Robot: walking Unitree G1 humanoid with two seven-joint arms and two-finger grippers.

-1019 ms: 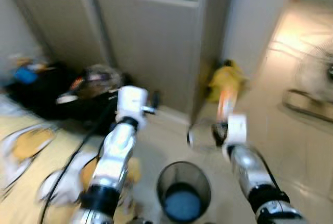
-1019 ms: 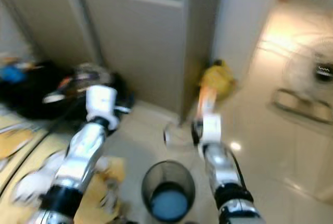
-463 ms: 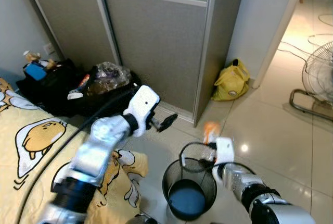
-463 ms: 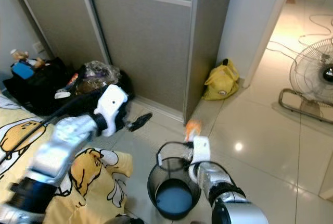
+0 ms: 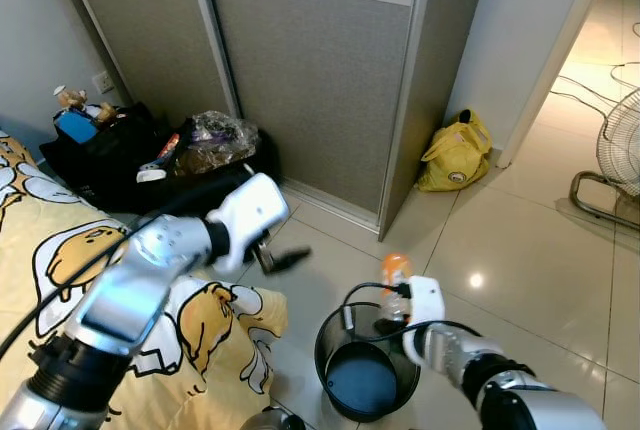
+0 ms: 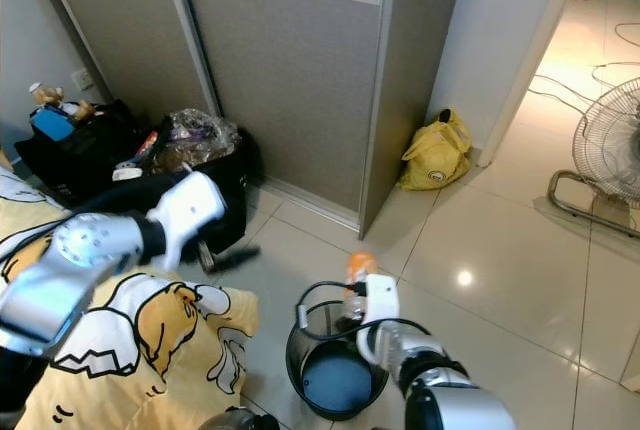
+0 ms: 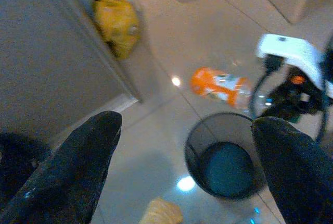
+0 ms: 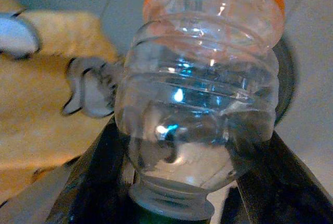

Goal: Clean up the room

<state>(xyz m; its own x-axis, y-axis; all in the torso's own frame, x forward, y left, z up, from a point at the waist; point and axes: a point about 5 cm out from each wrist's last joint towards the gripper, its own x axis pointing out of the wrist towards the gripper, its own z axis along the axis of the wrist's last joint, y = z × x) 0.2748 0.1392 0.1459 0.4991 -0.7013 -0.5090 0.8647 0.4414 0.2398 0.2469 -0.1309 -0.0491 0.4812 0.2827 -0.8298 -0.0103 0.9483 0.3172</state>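
Observation:
A clear plastic bottle (image 5: 395,272) with an orange label is held upside down in my right gripper (image 5: 391,302), which is shut on its lower, neck end. In the right wrist view the bottle (image 8: 203,78) sits between the two black fingers (image 8: 99,172). It hangs just over the far rim of a black mesh waste bin (image 5: 330,322) with a blue bottom, on the tiled floor. My left gripper (image 5: 285,256) is open and holds nothing, to the left of the bin and above the floor. The left wrist view has the bin (image 7: 193,136) and bottle (image 7: 218,87) between the spread fingers (image 7: 78,172).
A yellow blanket with cartoon prints (image 5: 60,260) lies at the left, and a black cable crosses it. Black bags (image 5: 120,165) with clutter sit by the grey sliding doors (image 5: 310,80). A yellow bag (image 5: 455,155) leans at the corner. A floor fan (image 5: 620,150) stands at the right.
The camera has steadied and shifted. My right gripper has drawn the bottle back and down to the bin's rim. My left arm has swung to the left.

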